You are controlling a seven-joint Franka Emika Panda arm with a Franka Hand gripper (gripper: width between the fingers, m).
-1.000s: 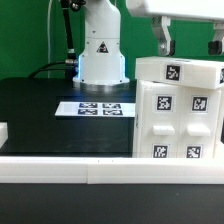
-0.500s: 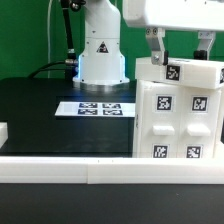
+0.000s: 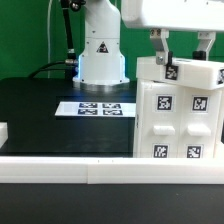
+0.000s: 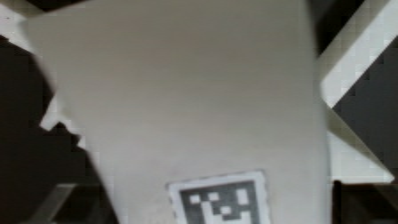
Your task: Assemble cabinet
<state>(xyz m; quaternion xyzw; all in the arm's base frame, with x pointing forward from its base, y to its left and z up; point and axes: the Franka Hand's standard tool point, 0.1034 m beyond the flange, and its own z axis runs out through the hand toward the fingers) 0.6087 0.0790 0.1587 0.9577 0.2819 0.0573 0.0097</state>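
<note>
The cabinet (image 3: 180, 115), a large white box with black-and-white tags on its front and top, stands at the exterior view's right. My gripper (image 3: 182, 52) hangs just above its top. The fingers are apart and reach down on either side of the top's tagged part. In the wrist view a white cabinet face (image 4: 196, 100) fills the frame, with one tag (image 4: 222, 200) close under the jaws. The door panels are in view.
The marker board (image 3: 97, 107) lies flat on the black table in front of the white robot base (image 3: 100, 55). A long white rail (image 3: 60, 168) edges the table's front. A small white piece (image 3: 3, 132) shows at the exterior view's far left edge.
The gripper has come down and shifted toward the exterior view's left, from above the cabinet to having its fingers at the cabinet's top. The cabinet has not moved.
</note>
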